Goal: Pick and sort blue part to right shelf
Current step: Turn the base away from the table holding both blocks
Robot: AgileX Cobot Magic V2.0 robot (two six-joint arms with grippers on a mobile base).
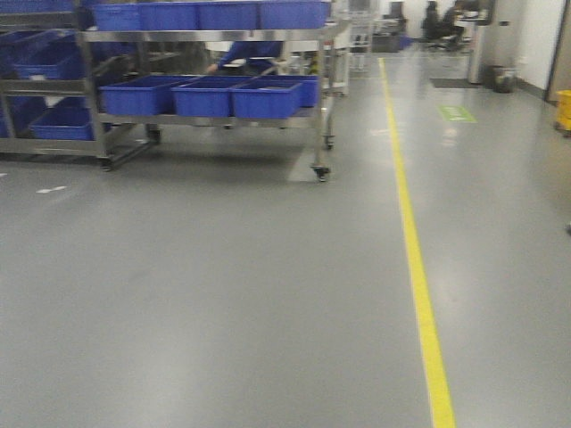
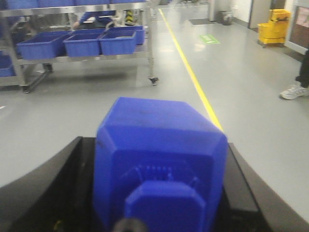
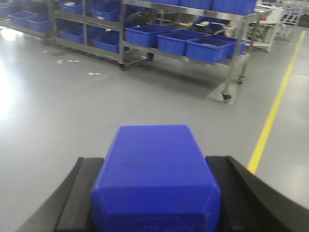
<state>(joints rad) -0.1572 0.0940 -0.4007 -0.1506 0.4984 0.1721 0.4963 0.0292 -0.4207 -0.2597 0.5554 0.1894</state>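
1. While the mobile robot faces a wide grey floor point(image 1: 223, 294), its left gripper point(image 2: 155, 145) holds a blue part point(image 2: 154, 121), with black fingers point(image 2: 58, 183) pressed against both flanks and the jaws closed on it.
2. The right gripper point(image 3: 157, 159) carries a second blue part point(image 3: 154, 183) the same way, jaws clamped on its sides. Both parts ride above the floor, well apart from any shelf.
3. The step in hand looks like the carry to the shelf. Doing it well calls for a firm squeeze, level wrists and a smooth roll, so neither part slips.
4. A steel rack point(image 1: 205, 36) of blue bins point(image 1: 265, 98) stands ahead to the left. Whether it is the shelf the task means cannot be told.
5. Edges to mind: the rack's corner wheel point(image 1: 320, 171) juts out at floor level, and a yellow line point(image 1: 419, 285) runs down the right.
6. Open room is generous between robot and rack — though a bystander's shoe point(image 2: 293, 91) and a yellow cart point(image 2: 273, 26) sit off to the right beyond the line.
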